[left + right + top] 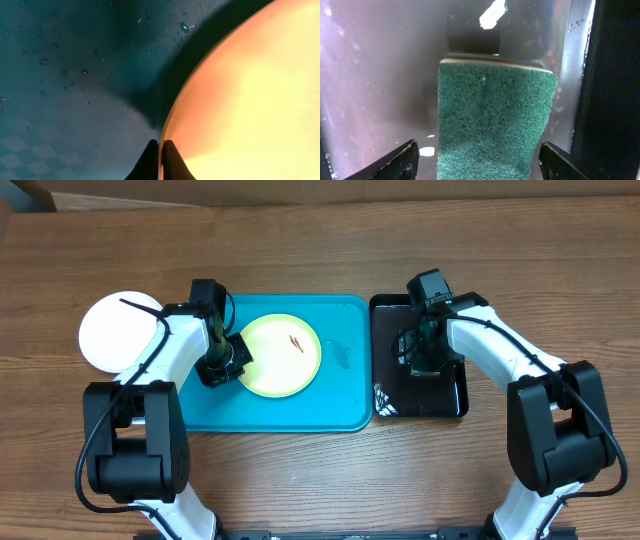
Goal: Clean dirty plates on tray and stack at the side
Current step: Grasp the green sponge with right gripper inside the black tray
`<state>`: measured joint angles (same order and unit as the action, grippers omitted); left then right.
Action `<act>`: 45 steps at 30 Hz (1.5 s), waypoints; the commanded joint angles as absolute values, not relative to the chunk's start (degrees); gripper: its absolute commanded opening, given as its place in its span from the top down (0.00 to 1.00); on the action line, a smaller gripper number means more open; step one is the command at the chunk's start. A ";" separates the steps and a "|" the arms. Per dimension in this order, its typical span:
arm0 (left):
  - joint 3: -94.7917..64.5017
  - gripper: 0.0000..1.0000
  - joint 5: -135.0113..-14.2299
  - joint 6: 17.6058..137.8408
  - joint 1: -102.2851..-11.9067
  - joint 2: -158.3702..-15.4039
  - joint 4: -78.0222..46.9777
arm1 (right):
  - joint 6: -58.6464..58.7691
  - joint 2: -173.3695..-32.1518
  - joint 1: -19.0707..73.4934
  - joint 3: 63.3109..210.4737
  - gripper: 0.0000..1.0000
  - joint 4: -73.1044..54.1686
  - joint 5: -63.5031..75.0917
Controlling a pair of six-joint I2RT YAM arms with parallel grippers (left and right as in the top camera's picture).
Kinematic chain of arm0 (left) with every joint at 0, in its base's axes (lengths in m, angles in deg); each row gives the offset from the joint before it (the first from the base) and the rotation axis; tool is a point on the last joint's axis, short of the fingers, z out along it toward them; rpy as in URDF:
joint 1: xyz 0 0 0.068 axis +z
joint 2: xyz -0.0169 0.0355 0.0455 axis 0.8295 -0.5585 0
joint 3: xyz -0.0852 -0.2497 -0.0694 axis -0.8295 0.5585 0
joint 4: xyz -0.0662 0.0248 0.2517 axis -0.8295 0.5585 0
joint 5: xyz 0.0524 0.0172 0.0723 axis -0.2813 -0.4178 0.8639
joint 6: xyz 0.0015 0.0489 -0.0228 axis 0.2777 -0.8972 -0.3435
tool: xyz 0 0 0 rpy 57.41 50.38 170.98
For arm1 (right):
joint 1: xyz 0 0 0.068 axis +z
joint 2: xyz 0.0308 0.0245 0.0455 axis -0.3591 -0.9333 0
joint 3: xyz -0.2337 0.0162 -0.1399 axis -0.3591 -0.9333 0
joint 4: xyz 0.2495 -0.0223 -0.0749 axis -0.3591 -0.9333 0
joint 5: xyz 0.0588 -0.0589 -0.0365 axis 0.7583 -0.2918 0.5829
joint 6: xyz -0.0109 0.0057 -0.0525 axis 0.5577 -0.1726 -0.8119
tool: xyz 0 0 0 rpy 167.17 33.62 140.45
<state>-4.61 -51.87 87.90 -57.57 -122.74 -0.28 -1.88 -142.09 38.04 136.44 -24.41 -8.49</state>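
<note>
A yellow-green plate (281, 356) lies in the middle of the turquoise tray (340, 405), which sits at the centre of the table (320, 480), about midway between the far and near edges. A small brown speck (297, 342) marks the plate's face toward its far side. The left gripper (238, 360) pinches the plate's left rim; in the wrist view its fingers (150, 162) are pressed together on that edge, with the plate (250, 100) filling the right of the view and casting a dark shadow on the tray floor (75, 115). Water droplets (44, 61) dot the floor. Whether the rim is lifted off the tray cannot be told.

A white plate (112, 335) rests directly on the table just off the tray's far-left corner, toward the left edge, partly under the left arm.

Touching the tray's right side is a smaller black tray (455, 405). The right gripper (416, 358) hangs over it, fingers spread. Its wrist view shows a green sponge (495, 120) on the glossy floor (380, 75), with the gripper (480, 157) astride it and one finger (402, 161) on each side, apart from the sponge.
</note>
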 commanded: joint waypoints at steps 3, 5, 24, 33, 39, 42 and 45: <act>-3.98 0.96 -51.06 88.25 -58.00 -121.85 -0.04 | -1.58 -141.74 38.09 137.23 0.23 -24.30 -9.08; -3.98 0.96 -51.06 88.25 -58.00 -121.85 -0.04 | -1.58 -141.83 38.09 136.09 0.23 -23.86 -9.08; -3.98 0.95 -51.06 88.25 -58.00 -121.85 -0.08 | -1.58 -142.05 38.09 135.35 0.53 -22.35 -7.96; -3.98 0.95 -51.06 88.25 -58.00 -121.85 -0.08 | -1.58 -142.05 38.09 135.35 0.51 -22.22 -7.96; -3.98 0.95 -51.06 88.25 -58.00 -121.85 -0.06 | -1.58 -142.05 38.09 135.35 0.54 -22.20 -7.70; -3.98 0.95 -51.06 88.25 -58.00 -121.85 -0.08 | -1.58 -142.05 38.09 135.35 0.54 -22.18 -7.05; -3.98 0.95 -51.06 88.25 -58.00 -121.85 -0.08 | -1.58 -142.05 38.09 135.35 0.54 -22.16 -7.09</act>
